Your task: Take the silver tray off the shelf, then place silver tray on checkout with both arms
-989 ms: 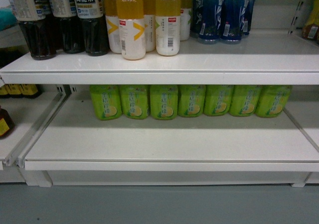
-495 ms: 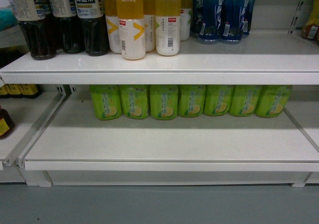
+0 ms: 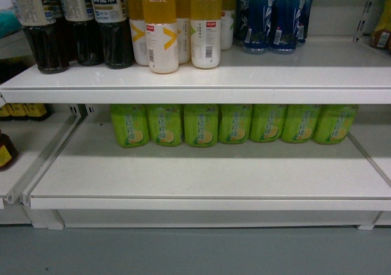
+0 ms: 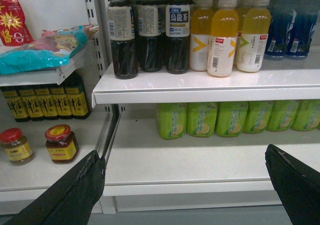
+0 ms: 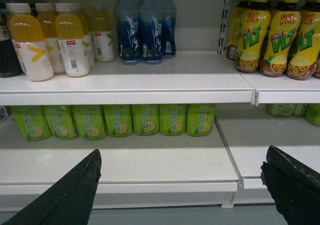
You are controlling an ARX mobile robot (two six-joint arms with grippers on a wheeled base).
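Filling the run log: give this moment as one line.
tray: not in view | shelf: green bottles at back | left gripper: open, empty | right gripper: open, empty

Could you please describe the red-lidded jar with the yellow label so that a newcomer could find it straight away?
In the left wrist view, look left of the white shelf carrying the bottles, to the lower board of the neighbouring bay. Two small jars stand there below a row of dark bottles. The red-lidded jar is the right-hand one, with darker contents than its paler neighbour.

Shelf [image 3: 201, 177] smooth white painted metal; bottles [image 3: 160, 27] glossy plastic.
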